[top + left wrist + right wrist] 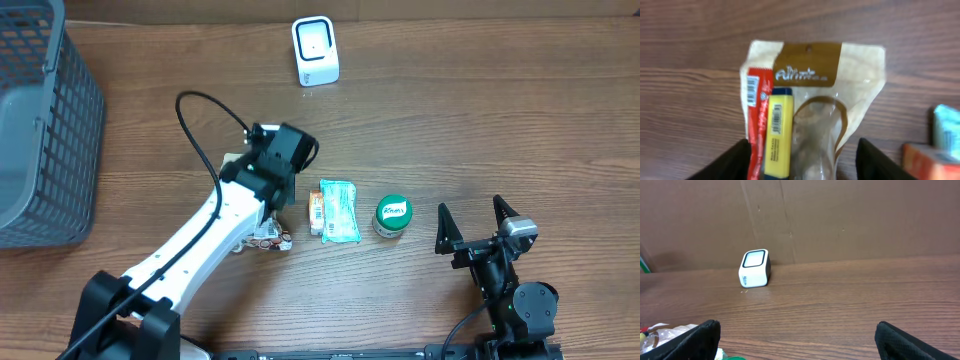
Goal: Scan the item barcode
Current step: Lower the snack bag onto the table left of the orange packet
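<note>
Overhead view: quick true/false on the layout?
The scanner stands at the far side, apart from the items. True.
The right gripper holds the green-lidded jar. False: it is open and empty, beside the jar.
The teal packet lies between the orange box and the jar. True.
The basket sits right of the scanner. False: it is on the left.
The left gripper hangs over the pouch. True.

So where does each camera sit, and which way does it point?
Overhead: above the table, looking straight down; left arm and right arm show.
Left wrist: on the left arm, looking down at a pouch; its fingertips show.
Right wrist: low, looking across at the white scanner; its fingertips show.
Shared: overhead also shows the scanner.
</note>
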`<state>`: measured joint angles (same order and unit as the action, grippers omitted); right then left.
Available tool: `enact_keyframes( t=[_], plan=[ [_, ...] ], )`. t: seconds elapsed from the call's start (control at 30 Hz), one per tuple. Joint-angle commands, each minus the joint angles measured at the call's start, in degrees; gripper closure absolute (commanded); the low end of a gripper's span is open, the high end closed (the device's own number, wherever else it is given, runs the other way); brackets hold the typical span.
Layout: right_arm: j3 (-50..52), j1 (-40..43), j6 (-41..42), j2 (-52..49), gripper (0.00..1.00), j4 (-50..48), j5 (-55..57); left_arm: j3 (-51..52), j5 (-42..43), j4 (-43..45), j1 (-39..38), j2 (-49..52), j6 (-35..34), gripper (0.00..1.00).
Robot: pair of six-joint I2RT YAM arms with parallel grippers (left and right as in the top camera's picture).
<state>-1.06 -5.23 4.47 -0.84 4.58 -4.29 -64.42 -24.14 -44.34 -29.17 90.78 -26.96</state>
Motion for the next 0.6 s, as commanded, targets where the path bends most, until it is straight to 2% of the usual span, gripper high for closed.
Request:
enact_keyframes(
  t=[0.0,0.17,0.3,0.43,0.57],
  plan=[
    [0.6,0.2,0.2,0.7,0.00,-0.2,0.0,-4.9,2.8,-3.5,1.7,0.2,-0.3,0.56],
    [0.6,0.2,0.2,0.7,0.00,-0.2,0.0,-6.0,16.3,-7.6,5.4,0.3,-0.1,0.69],
    [0.6,0.2,0.2,0.7,0.00,-0.2,0.0,-5.4,20.5,-10.7,7.3,1.5,0.7,0.85],
    [0.6,0.2,0.2,0.7,0.00,-0.2,0.0,-5.4,24.5,-12.5,7.3,4.1,4.6,0.86],
    [0.6,0.2,0.2,0.7,0.00,-0.2,0.0,-5.4,25.7,-14.0,7.3,7.0,5.1,0.87]
  ],
)
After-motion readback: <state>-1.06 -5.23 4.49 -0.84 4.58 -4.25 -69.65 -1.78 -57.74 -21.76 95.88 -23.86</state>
